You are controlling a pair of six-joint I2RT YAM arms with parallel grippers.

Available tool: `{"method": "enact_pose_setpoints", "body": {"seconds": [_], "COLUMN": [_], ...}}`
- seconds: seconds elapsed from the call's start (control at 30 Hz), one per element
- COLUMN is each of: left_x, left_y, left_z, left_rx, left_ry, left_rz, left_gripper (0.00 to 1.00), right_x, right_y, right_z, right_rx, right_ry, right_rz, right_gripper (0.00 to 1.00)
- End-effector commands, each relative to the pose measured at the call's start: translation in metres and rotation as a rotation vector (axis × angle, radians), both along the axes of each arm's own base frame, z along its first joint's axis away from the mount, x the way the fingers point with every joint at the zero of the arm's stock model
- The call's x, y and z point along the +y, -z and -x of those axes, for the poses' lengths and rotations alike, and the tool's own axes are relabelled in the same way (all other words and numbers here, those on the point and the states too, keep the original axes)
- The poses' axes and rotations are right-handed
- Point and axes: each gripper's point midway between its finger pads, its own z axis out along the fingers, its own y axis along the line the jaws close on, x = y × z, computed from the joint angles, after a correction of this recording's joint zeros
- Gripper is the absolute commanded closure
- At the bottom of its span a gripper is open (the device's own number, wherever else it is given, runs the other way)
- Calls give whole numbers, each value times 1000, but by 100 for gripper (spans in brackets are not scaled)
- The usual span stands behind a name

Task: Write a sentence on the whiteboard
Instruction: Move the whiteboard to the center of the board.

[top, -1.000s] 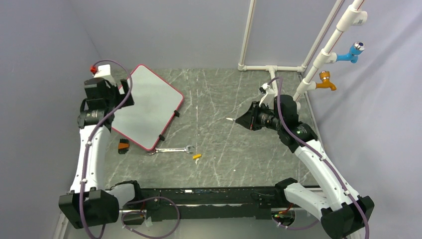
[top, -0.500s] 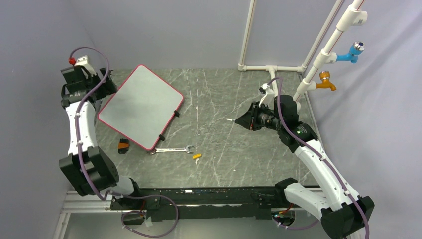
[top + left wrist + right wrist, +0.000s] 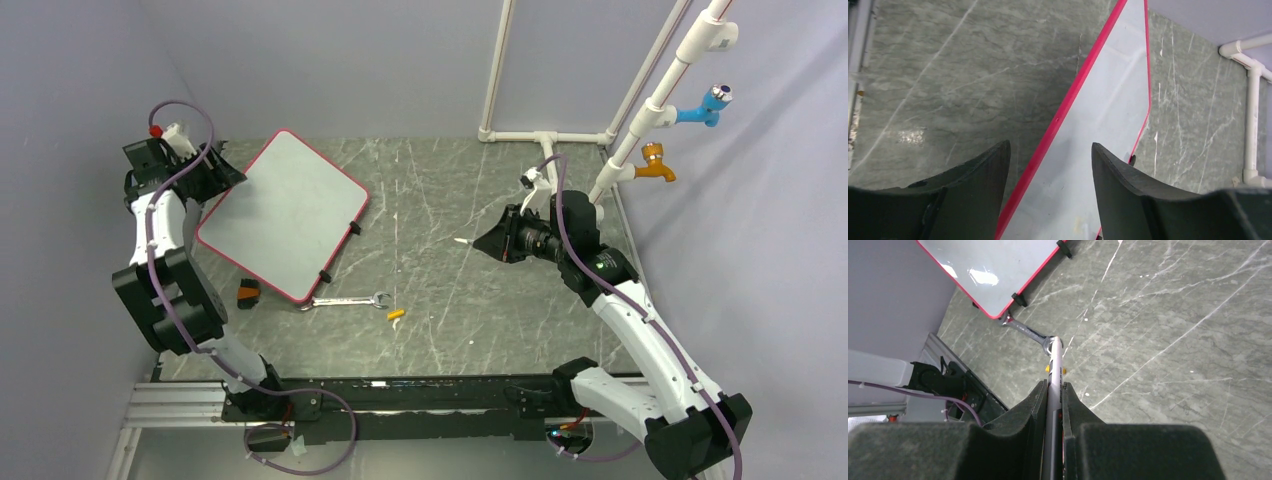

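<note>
Whiteboard whole only from above, wrist views show left fingers spread over its rim, right fingers pinching pen

The grey marbled table carries the whiteboard, which lies flat at its far left, turned at an angle to the edges. A wrench lies just beside the board's near corner, with a small yellow piece near its right end. A small orange and black object sits by the board's near-left edge, and a white pipe frame stands at the far edge.
</note>
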Motion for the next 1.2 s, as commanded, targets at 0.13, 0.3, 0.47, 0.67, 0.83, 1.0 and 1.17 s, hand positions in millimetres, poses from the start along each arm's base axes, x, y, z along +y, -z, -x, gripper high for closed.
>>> {"method": "enact_pose_setpoints", "body": {"seconds": [0.13, 0.3, 0.47, 0.67, 0.83, 1.0, 1.17], "left_x": [-16, -22, -40, -66, -95, -134, -181], "left_y": [-20, -13, 2, 14, 15, 14, 14], "left_z": [-9, -5, 0, 2, 1, -5, -16], "left_rx": [-95, -97, -79, -64, -62, -71, -73], "left_ry": [105, 107, 134, 174, 221, 303, 441], "left_rz": [38, 51, 49, 65, 54, 41, 14], "left_gripper": [43, 53, 55, 59, 58, 58, 58], "right_x": [-5, -5, -6, -7, -7, -8, -11], "right_y": [-15, -15, -16, -17, -16, -16, -14], "right_z": [-1, 0, 1, 2, 3, 3, 4], "right_rx": [-62, -63, -66, -69, -68, -69, -71], "right_ry": [8, 9, 7, 11, 11, 13, 20], "right_rz": [12, 13, 13, 18, 17, 19, 35], "right_gripper": [100, 100, 100, 100, 100, 100, 100]}}
